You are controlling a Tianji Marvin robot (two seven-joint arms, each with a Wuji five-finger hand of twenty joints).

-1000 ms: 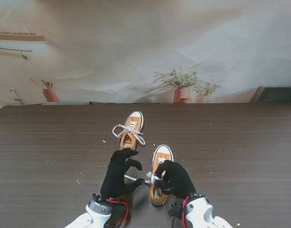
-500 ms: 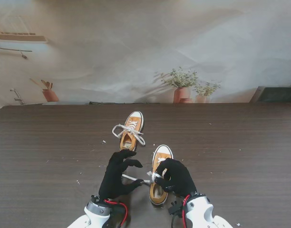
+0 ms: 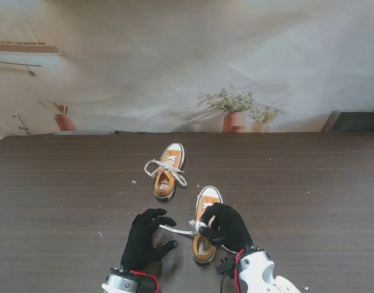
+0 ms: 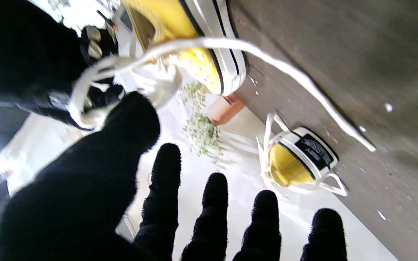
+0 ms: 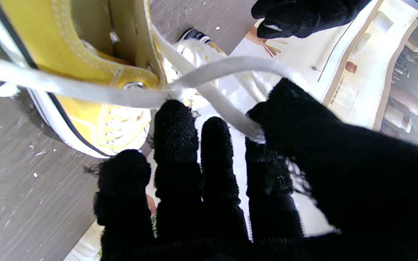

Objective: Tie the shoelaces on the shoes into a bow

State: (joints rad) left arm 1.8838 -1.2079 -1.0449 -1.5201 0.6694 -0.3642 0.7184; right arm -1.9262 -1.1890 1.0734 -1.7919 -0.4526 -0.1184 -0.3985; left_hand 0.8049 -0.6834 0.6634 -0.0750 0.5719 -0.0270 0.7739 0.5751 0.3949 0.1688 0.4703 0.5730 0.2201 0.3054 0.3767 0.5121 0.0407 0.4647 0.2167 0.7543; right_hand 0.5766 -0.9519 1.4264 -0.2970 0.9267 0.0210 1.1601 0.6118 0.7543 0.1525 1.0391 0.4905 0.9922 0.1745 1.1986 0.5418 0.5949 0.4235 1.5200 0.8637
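Fingers [image 5: 175, 123] of the right hand [image 3: 227, 227] are seen curled over the nearer shoe [image 3: 205, 224], with a white lace [image 5: 209, 94] pinched between thumb and forefinger. The left hand [image 3: 145, 237] is shown with its fingers [image 4: 214, 195] spread apart and nothing held; in its wrist view a free lace end [image 4: 303, 81] is seen trailing across the table beyond them.

Dark wood-grain table [image 3: 309, 183]: most of the stand view is filled by it, and pale flecks are scattered over its surface. A painted or printed backdrop [image 3: 175, 67] is hung behind it, with two potted plants [image 3: 236, 110] placed at its foot.

Nearer shoe: orange with a white toe cap, set toe away from the robot, between the two hands; its middle is partly covered by the right hand. A lace strand [image 3: 175, 230] is stretched from it toward the left hand. Whether that strand is touched by the left fingertips cannot be told.

Farther shoe [image 3: 167, 171]: the same colours, placed well apart and farther from the robot, its laces tied in a bow across it.
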